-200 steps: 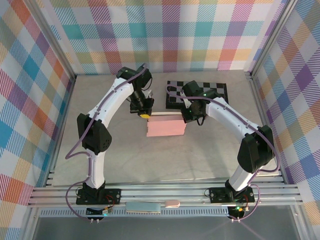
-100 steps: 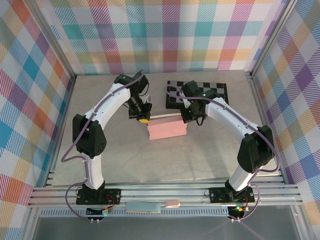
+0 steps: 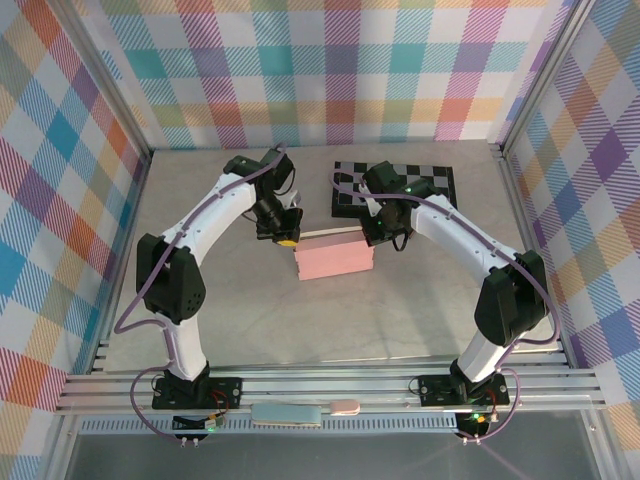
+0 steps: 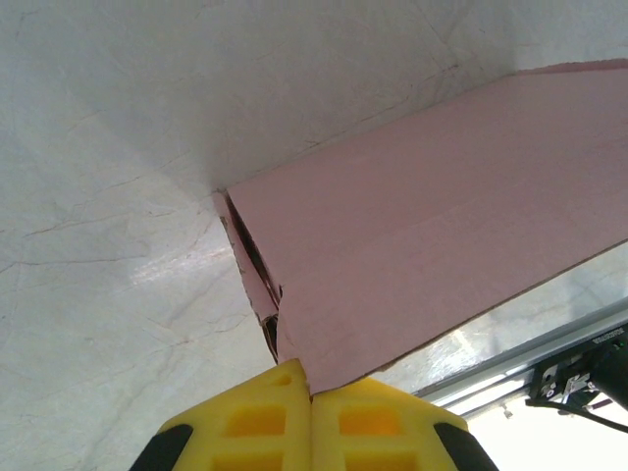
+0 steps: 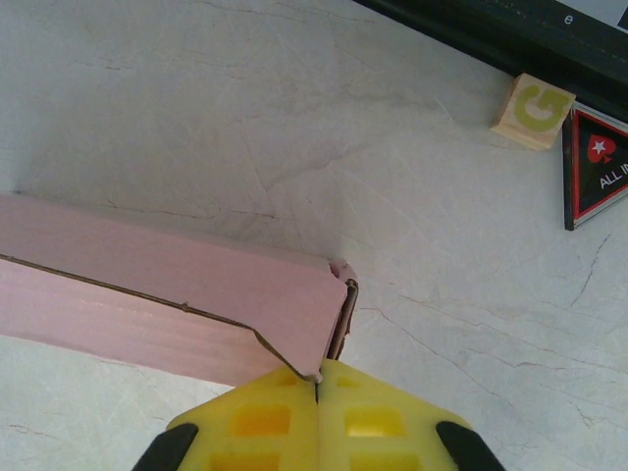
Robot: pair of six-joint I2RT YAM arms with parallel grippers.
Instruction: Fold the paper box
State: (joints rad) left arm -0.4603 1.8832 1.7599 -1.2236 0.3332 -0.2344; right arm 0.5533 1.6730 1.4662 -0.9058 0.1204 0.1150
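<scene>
Your pale pink thin-cardboard paper box [image 3: 333, 262] lies nearly formed on the bench [image 3: 250, 320], left pincer [image 4: 312, 392] and right pincer [image 5: 317, 388] both closed, touching its gaping, untucked end flaps.

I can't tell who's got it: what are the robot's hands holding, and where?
Both pinch the paper box: the left gripper a flap edge at its left end, the right gripper a flap corner at its right end.
</scene>
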